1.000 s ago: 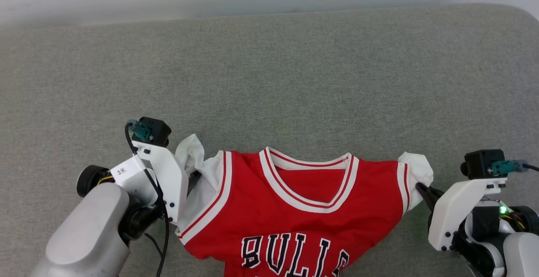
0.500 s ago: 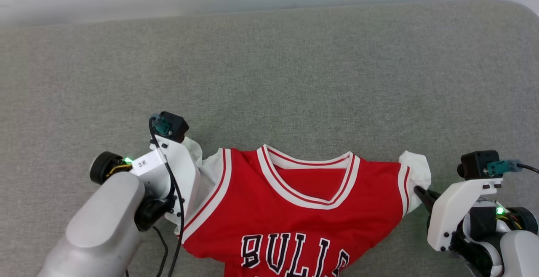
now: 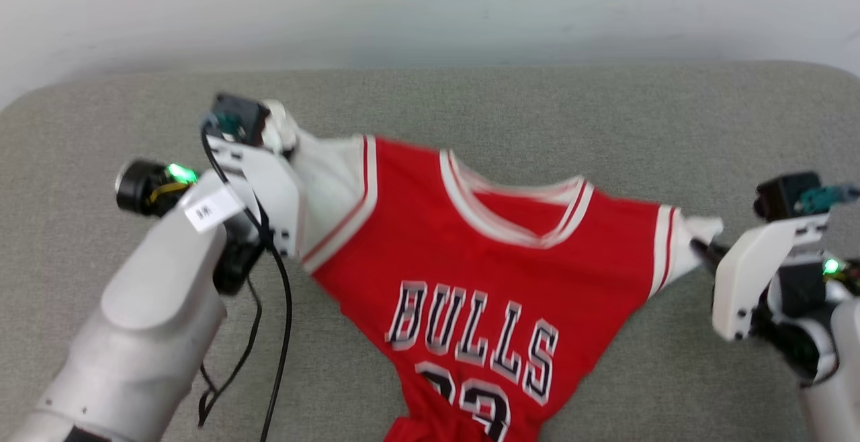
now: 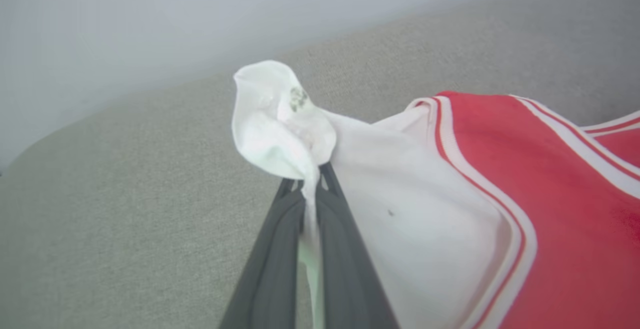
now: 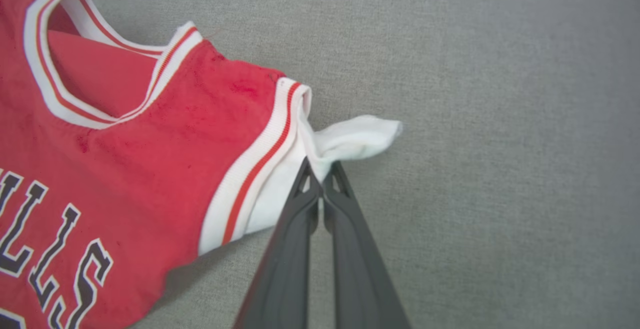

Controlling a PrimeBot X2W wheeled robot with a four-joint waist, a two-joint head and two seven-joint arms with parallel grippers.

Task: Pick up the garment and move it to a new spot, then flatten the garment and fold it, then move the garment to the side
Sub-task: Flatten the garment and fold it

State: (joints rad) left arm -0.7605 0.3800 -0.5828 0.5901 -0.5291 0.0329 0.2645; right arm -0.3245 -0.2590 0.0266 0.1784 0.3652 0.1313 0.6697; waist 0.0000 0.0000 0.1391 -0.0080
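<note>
The garment (image 3: 484, 254) is stretching across the middle of the head view. Its collar is pointing toward the top of the frame, and the black lettering and number are running down to the bottom edge, where the hem is bunching. Its shoulder at the upper left is sitting higher in the frame than the one at the right, so the shirt is hanging askew over the grey padded surface (image 3: 510, 99). How much of the lower cloth is touching that surface cannot be told.

At the centre of the left wrist view, the left gripper (image 4: 311, 179) is pinching one white sleeve between fingers pressed together, and a puff of cloth is bulging past the tips. At the centre of the right wrist view, the right gripper (image 5: 320, 181) is likewise clamping the other sleeve just beside the striped trim, with a white flap poking out to the right.

This looks like the first step, with the shirt being carried by both sleeves toward a new spot. The next move is probably calling for both arms to level out. It also calls for holding the spread taut and lowering so that the hem lands first and the body lies flat before either grip opens.
</note>
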